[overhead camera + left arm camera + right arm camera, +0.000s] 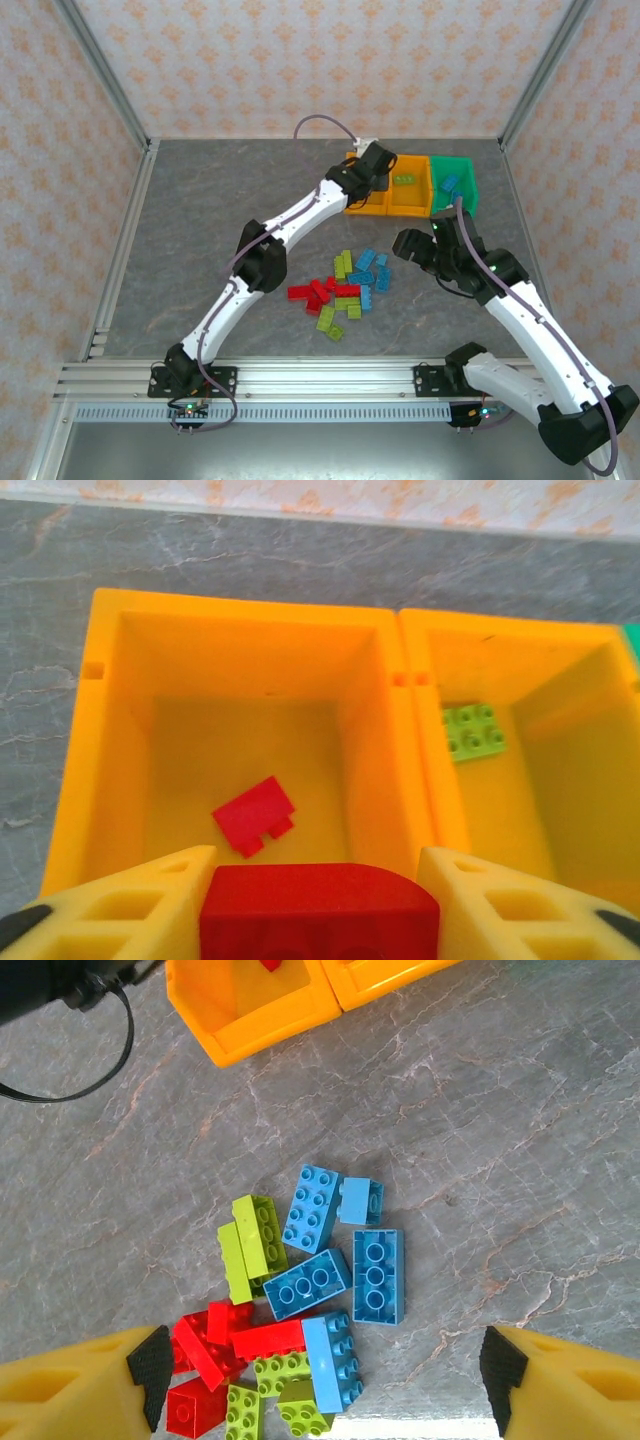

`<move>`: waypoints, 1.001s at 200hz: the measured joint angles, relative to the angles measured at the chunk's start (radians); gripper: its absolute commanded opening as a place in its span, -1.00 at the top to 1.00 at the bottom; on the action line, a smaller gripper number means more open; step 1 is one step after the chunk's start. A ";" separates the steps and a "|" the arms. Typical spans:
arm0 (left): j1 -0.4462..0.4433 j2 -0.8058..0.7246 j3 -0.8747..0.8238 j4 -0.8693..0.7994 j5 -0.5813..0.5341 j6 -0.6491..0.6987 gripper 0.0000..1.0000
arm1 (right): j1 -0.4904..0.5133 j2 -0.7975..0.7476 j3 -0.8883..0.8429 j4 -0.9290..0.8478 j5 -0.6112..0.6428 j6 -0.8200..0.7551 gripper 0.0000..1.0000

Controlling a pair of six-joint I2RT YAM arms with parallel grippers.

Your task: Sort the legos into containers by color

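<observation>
My left gripper [320, 908] hangs over the left orange container [240, 610], opening around a red lego [320, 915] that spans the gap between its yellow fingers. One red lego [253, 815] lies on that container's floor. The middle orange container [520, 635] holds a lime lego [474, 728]. The green container [462, 170] at the right end has blue legos [450, 185] in it. A loose pile of legos [350, 285] lies mid-table: blue [378, 1275], lime [255, 1240] and red [265, 1338]. My right gripper [325, 1380] hovers open above the pile, touching nothing.
The three containers stand in a row near the back wall. The left arm [290, 225] stretches diagonally across the table and covers much of the left orange container. The metal frame rail [300, 380] runs along the near edge.
</observation>
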 measured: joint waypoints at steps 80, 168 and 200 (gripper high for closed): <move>0.003 -0.164 -0.154 -0.028 0.029 0.052 -0.25 | 0.000 0.000 0.000 -0.004 0.003 0.000 -0.65; -0.211 -1.436 -1.354 0.241 -0.014 0.122 -0.30 | 0.100 0.276 0.025 0.063 -0.116 -0.074 -0.56; -0.216 -1.668 -1.563 0.151 -0.058 0.176 -0.40 | 0.166 0.513 0.105 0.132 -0.138 -0.098 -0.40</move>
